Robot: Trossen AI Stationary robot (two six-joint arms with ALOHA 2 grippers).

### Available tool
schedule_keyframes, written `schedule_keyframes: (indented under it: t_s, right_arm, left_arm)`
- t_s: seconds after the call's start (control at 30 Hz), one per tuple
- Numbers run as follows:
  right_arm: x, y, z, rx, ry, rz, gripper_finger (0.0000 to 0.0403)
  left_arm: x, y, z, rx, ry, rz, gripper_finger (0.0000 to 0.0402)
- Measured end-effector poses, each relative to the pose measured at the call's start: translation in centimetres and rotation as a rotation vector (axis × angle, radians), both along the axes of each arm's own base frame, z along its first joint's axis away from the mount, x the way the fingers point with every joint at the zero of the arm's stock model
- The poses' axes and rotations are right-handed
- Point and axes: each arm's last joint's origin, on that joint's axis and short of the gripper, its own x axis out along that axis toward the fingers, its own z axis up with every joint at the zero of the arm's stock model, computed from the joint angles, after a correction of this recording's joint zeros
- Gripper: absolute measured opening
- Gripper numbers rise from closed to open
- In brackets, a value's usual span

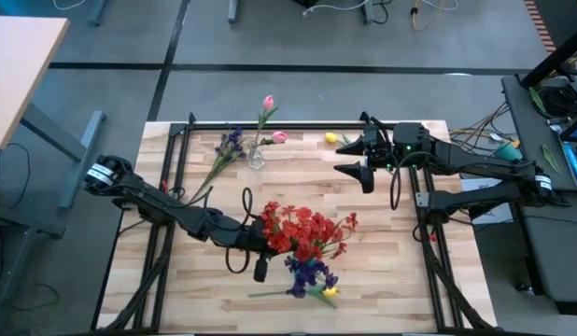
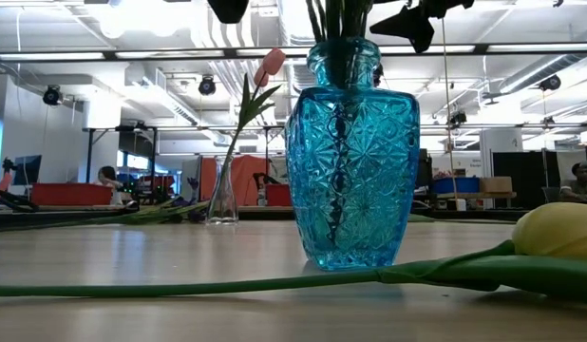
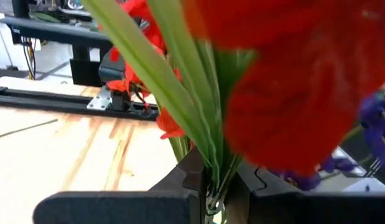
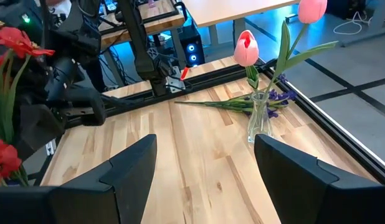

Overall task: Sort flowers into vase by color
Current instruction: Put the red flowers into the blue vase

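left gripper (image 3: 214, 186) clamped on red flowers' (image 1: 307, 231) stems, table centre | right gripper (image 4: 205, 165) wide apart, empty, far right | low view alone shows blue vase (image 2: 352, 157) | pink tulips (image 1: 269, 103) in glass vase (image 1: 257, 157) far side

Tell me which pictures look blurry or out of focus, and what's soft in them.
Left wrist view: the red flowers fill the picture as a close soft blur, their stems pinched in the left gripper. Low view: the yellow tulip at the edge is soft; the blue vase is crisp.
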Motion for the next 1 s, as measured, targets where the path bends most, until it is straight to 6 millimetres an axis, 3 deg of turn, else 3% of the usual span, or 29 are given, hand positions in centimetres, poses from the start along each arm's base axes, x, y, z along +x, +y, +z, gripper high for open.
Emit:
schedule_keyframes:
  t_s: [0.4, 0.57, 0.77, 1.0]
  right_arm:
    - [0.0, 0.0, -0.1, 0.001, 0.006, 0.001, 0.0258]
    - [-1.0, 0.9, -1.5, 0.031, 0.179, 0.034, 0.0253]
    - [-0.8, 3.9, -6.9, 0.009, 0.293, 0.183, 0.0248]
    - [-1.3, 8.2, -14.7, -0.112, 0.101, 0.263, 0.0240]
  left_arm:
    - [0.0, 0.0, -0.4, 0.064, 0.033, -0.006, 0.0013]
    - [-0.1, 0.0, -0.6, 0.085, 0.050, -0.008, 0.0013]
    - [-0.1, 0.0, -0.8, 0.098, 0.071, -0.009, 0.0013]
    - [0.0, 0.0, -1.1, 0.101, 0.084, -0.009, 0.0013]
